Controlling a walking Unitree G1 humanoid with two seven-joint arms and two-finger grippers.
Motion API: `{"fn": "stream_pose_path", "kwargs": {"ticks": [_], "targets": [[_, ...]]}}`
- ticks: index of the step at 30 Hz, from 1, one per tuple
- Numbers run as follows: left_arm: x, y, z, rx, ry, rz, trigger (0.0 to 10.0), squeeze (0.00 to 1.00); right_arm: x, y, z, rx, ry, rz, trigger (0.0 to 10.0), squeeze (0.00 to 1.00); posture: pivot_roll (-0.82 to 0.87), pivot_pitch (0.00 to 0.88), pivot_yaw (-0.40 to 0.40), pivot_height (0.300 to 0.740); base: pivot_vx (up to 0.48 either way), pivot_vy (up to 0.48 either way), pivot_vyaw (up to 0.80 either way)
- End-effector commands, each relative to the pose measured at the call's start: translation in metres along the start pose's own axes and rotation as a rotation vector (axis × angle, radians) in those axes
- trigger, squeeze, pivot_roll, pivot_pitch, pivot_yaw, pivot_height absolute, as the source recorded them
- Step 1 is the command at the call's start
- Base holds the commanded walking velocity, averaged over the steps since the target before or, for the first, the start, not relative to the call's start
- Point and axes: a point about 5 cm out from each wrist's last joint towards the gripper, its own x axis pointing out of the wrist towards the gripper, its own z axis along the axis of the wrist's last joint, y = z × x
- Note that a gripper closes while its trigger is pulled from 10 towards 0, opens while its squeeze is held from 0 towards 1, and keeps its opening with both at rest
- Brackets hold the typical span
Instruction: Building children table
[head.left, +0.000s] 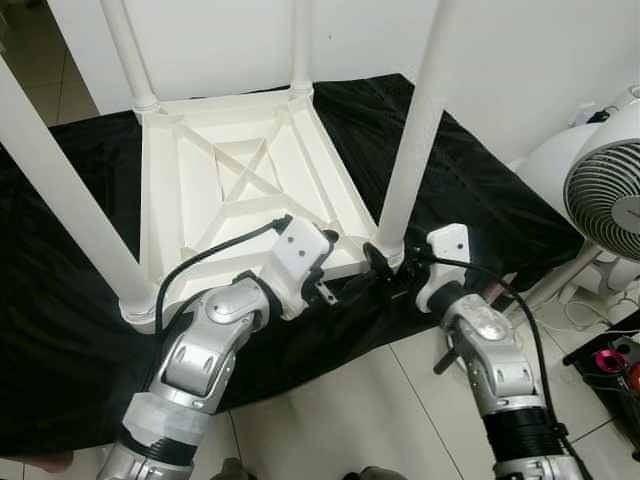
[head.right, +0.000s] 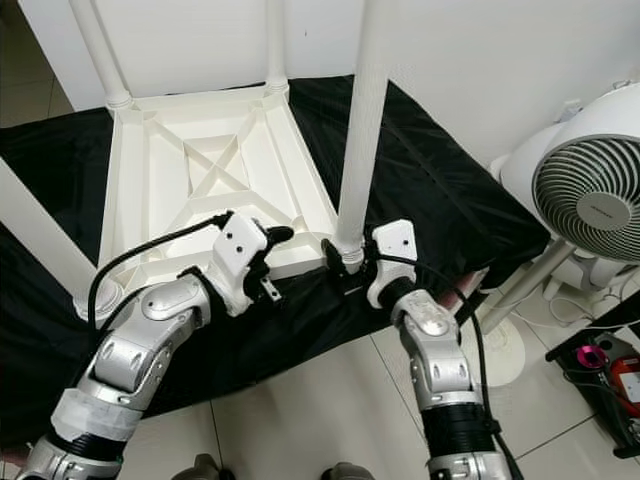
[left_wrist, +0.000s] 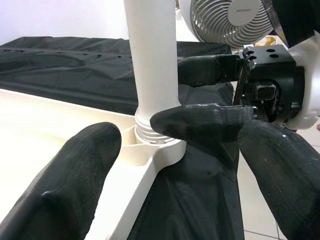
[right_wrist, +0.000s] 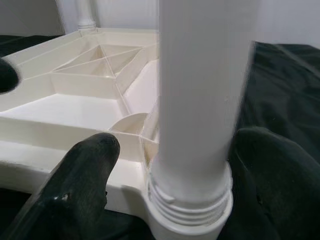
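Right now: right end effector (head.left: 385, 268) open around base of near-right table leg (head.left: 415, 130), black fingers (right_wrist: 85, 170) on both sides of leg, just above threaded collar where leg meets corner socket. Left end effector (head.left: 325, 262) just beside same corner, fingers spread apart, gripping nothing, one finger (left_wrist: 75, 185) over tabletop rim, pointing toward right end effector across the socket. Wrist cable looping from left arm over tabletop edge.

Children's table (head.left: 245, 180) upside down, white plastic, underside w/ X-shaped ribs facing up. Lying on black cloth (head.left: 70, 290) spread over raised table (head.left: 370, 400). Four white legs standing up: two far ones at far corners, near-left leg (head.left: 60, 200) slanting big across left side of head view, near-right leg between right end effector's open fingers. Thread rings visible at that leg's base, so cannot tell if fully seated.

Around: white pedestal fan (head.left: 605, 195) to right, grille facing camera, stand and base on floor beside cloth edge. Pink/black item (head.left: 610, 360) on floor at far right, too small to ID. White wall behind table. Fan near right arm's elbow side but apart from it.
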Motion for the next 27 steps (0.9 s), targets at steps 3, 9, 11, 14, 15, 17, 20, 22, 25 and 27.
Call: {"fn": "stream_pose_path", "kwargs": {"ticks": [3, 9, 11, 14, 15, 17, 20, 22, 25, 27], "targets": [[0.003, 0.002, 0.001, 0.009, 0.000, 0.002, 10.0, 0.00, 0.004, -0.014, 0.003, -0.060, 0.001, 0.077, 10.0, 0.00, -0.11, 0.000, 0.024, 0.740, 0.000, 0.000, 0.00], [0.004, 0.000, 0.001, 0.011, -0.004, -0.001, 10.0, 0.00, 0.021, -0.026, 0.004, -0.112, 0.025, 0.122, 10.0, 0.00, -0.10, 0.000, 0.017, 0.740, 0.000, 0.000, 0.00], [0.004, 0.001, 0.001, 0.012, -0.005, 0.000, 10.0, 0.00, 0.022, -0.027, 0.004, -0.118, 0.028, 0.133, 10.0, 0.00, -0.10, 0.000, 0.017, 0.740, 0.000, 0.000, 0.00], [0.003, 0.001, 0.002, 0.016, -0.006, 0.002, 10.0, 0.00, 0.032, -0.027, 0.003, -0.131, 0.047, 0.176, 10.0, 0.00, -0.09, 0.000, 0.010, 0.740, 0.000, 0.000, 0.00], [0.003, 0.001, 0.002, 0.016, -0.006, 0.002, 10.0, 0.00, 0.032, -0.027, 0.003, -0.131, 0.047, 0.176, 10.0, 0.00, -0.09, 0.000, 0.010, 0.740, 0.000, 0.000, 0.00], [0.003, 0.001, 0.002, 0.016, -0.006, 0.003, 10.0, 0.00, 0.034, -0.027, 0.003, -0.136, 0.053, 0.186, 10.0, 0.00, -0.09, 0.000, 0.010, 0.740, 0.000, 0.000, 0.00], [0.002, 0.002, 0.003, 0.020, -0.008, 0.018, 10.0, 0.00, 0.042, -0.023, -0.004, -0.140, 0.095, 0.252, 2.0, 0.00, -0.06, 0.000, -0.010, 0.740, 0.000, 0.000, 0.00], [0.001, 0.002, 0.003, 0.020, -0.010, 0.028, 10.0, 0.00, 0.045, -0.021, -0.007, -0.140, 0.109, 0.278, 0.0, 0.00, -0.06, 0.000, -0.019, 0.740, 0.000, 0.000, 0.00], [0.000, 0.002, 0.003, 0.019, -0.010, 0.032, 10.0, 0.00, 0.046, -0.021, -0.008, -0.137, 0.111, 0.286, 0.0, 0.00, -0.05, 0.000, -0.023, 0.740, 0.000, 0.000, 0.00], [0.000, 0.002, 0.003, 0.019, -0.010, 0.032, 10.0, 0.00, 0.046, -0.021, -0.008, -0.137, 0.111, 0.286, 0.0, 0.00, -0.05, 0.000, -0.023, 0.740, 0.000, 0.000, 0.00]]}}
